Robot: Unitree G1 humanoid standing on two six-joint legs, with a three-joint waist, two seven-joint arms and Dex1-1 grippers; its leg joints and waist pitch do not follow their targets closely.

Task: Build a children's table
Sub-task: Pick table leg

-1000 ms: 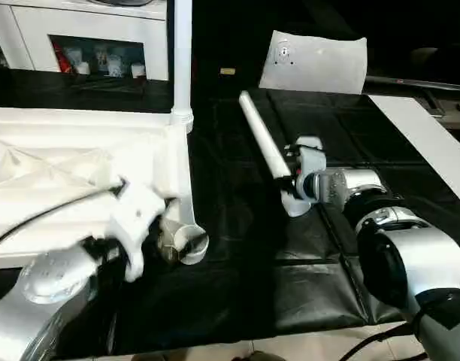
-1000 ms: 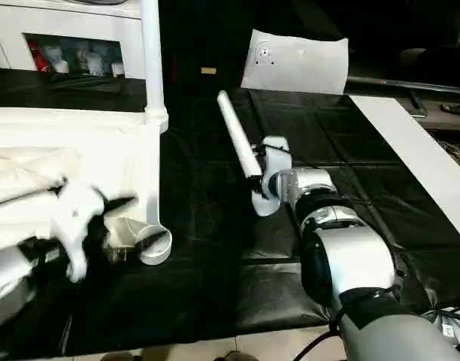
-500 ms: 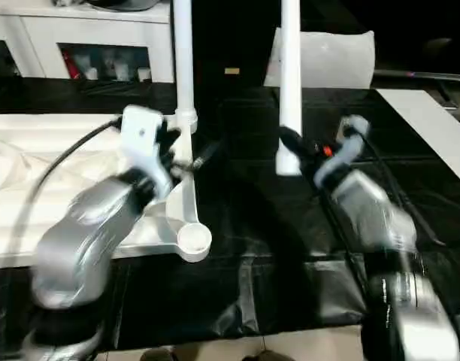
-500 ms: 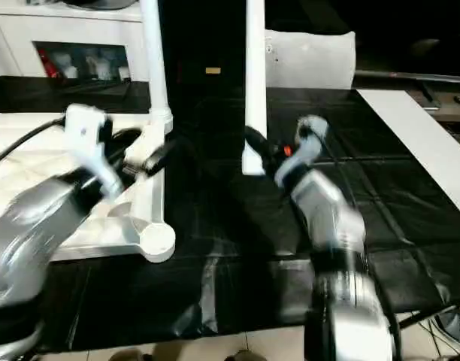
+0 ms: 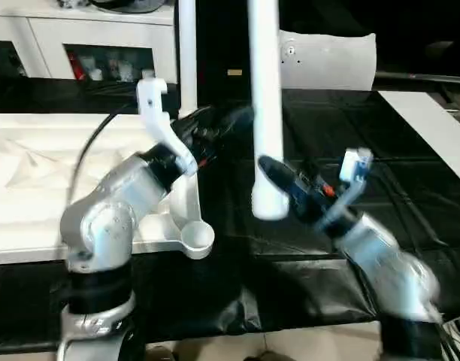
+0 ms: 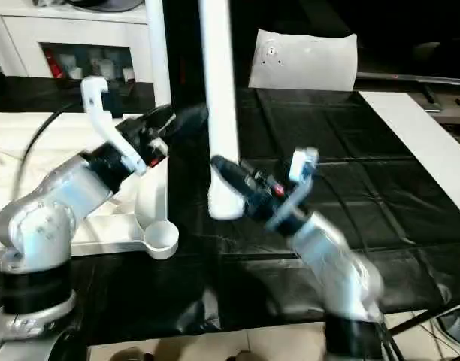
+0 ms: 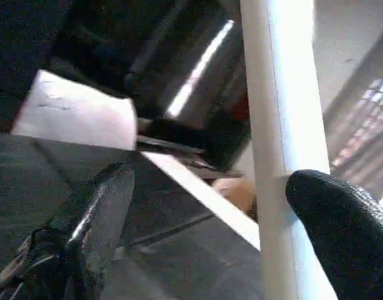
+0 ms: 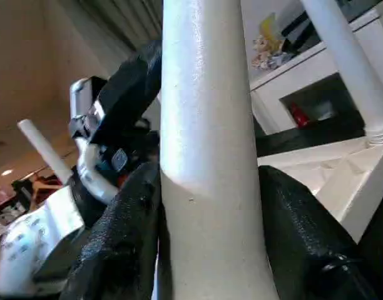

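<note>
White leg (image 8: 207,156) between right gripper's (image 8: 210,250) fingers (image 8: 126,250).

the leg (image 5: 264,105) i hold is plain smooth white, and my fingers (image 8: 126,250) on it are black and pebbled. the tabletop (image 5: 34,180) is white too, with raised diagonal ribs. it lies on a glossy black mat (image 5: 328,128). my forearms (image 5: 117,218) are silver. the bag (image 5: 331,60) is flat white, and the board strip (image 5: 433,131) is white as well.
</note>
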